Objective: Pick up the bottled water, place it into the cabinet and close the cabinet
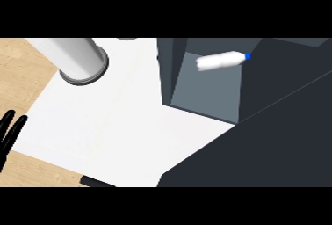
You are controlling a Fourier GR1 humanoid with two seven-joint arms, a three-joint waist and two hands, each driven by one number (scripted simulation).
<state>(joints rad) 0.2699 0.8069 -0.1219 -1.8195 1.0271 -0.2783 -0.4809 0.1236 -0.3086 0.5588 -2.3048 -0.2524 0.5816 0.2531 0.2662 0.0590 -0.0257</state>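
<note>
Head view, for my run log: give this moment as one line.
bottled water: lying inside cabinet | cabinet: open | left hand: open, at left edge | right hand: not in view

The bottle lies on its side inside the open cabinet, far from my left hand, up and well to its right. It is white, with a blue cap pointing right and slightly up. The cabinet is dark grey with a lighter grey inside; its door stands open, a big dark panel to the right of my hand and below the bottle.
</note>
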